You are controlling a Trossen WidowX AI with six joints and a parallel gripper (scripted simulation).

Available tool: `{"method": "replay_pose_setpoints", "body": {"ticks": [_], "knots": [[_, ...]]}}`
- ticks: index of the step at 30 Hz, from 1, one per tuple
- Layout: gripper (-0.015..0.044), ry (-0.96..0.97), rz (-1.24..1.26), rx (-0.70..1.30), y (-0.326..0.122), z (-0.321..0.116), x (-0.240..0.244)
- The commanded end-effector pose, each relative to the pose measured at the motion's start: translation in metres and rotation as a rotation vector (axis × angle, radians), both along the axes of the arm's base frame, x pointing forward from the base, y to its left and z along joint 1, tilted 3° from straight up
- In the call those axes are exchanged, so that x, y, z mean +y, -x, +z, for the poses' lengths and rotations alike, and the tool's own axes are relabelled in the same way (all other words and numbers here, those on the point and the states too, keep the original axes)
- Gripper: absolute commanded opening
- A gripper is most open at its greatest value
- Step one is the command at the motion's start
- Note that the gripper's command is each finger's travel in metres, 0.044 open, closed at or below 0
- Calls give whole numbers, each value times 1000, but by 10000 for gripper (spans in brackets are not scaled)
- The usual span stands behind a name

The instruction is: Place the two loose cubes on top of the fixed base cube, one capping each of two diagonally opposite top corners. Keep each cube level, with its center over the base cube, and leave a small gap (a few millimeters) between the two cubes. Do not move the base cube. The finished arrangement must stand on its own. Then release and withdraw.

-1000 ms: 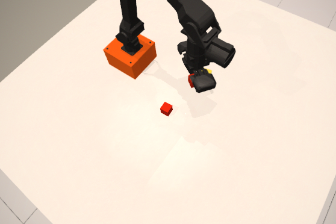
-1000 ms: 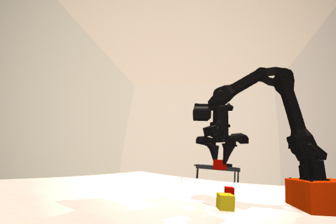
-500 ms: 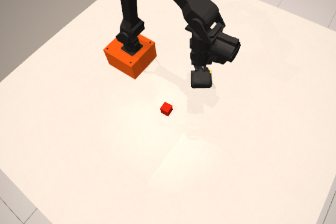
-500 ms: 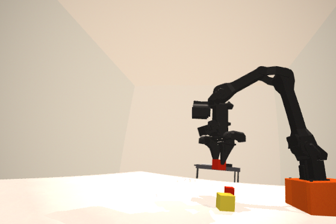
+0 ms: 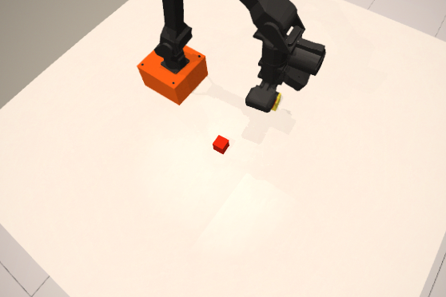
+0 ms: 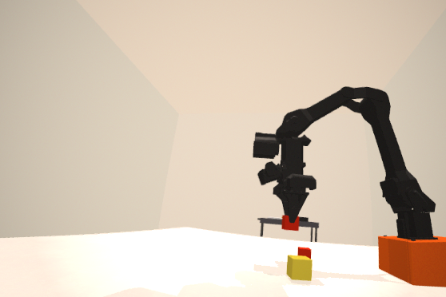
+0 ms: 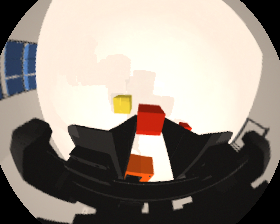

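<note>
My gripper (image 5: 263, 101) (image 6: 292, 220) (image 7: 148, 117) is shut on a red cube (image 6: 290, 223) (image 7: 151, 121) and holds it up in the air. In the top view the near finger hides most or all of this cube. The yellow base cube (image 6: 300, 268) (image 7: 122, 104) stands on the table top, below the height of the held cube. Only a yellow sliver (image 5: 277, 101) of it shows beside the finger in the top view. The other red cube (image 5: 221, 144) (image 6: 304, 252) (image 7: 185, 126) lies on the table top, apart from the base cube. Nothing is seen on top of the base cube.
The orange block (image 5: 161, 81) (image 6: 433, 261) (image 7: 141, 164) under the arm's mount stands on the same table top (image 5: 145, 199). In the exterior view a small grey table (image 6: 270, 219) shows far behind the gripper.
</note>
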State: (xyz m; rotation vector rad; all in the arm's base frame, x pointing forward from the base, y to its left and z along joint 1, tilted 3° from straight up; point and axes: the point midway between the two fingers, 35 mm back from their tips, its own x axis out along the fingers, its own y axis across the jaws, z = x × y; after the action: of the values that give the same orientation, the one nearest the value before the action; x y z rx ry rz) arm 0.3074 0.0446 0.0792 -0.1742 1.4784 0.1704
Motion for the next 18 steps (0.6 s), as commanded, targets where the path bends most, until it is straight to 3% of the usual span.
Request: {"method": "replay_pose_setpoints", "body": {"ticks": [1, 18], "knots": [[105, -3, -91, 3, 0, -4, 5], [105, -47, -582, 7, 3, -16, 35]]}}
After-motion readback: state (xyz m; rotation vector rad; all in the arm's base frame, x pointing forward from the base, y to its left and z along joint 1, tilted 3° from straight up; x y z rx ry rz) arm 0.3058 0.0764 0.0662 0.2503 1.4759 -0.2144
